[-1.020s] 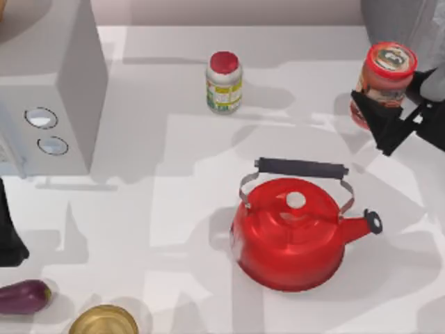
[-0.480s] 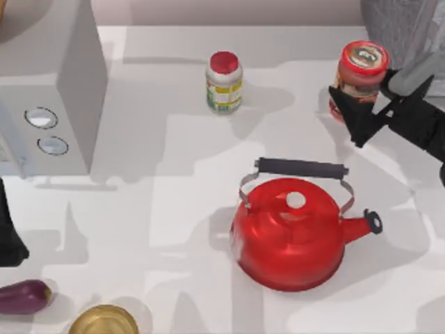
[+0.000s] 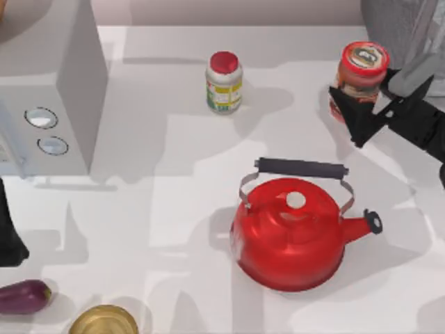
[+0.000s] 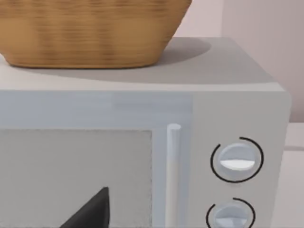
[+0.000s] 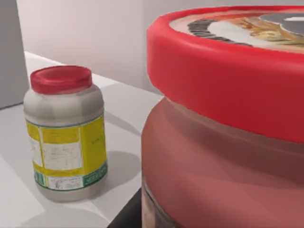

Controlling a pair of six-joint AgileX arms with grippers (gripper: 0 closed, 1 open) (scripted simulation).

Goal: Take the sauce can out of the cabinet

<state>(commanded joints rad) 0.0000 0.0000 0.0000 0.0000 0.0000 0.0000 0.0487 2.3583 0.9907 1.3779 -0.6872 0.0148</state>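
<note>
Where the sauce can [image 3: 361, 78] is held upright just above the table [image 3: 181, 209], the right gripper [image 3: 353, 106] pinches its side, dark fingers [image 3: 361, 120] pressed against the wall. Just behind that gripper rises the dark grey cabinet [image 3: 403, 24]. Ahead of it, well apart, stands a white jar [image 3: 224, 82] with a red cap. The red kettle [image 3: 292, 229] sits near, to one side. Far across from it, the left gripper [image 3: 8, 229] rests by the microwave [image 3: 49, 90]; its fingers cannot be told.

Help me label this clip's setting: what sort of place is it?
Most likely a simulated kitchen counter: a microwave with two knobs, a red kettle and a white jar stand on a white table.
</note>
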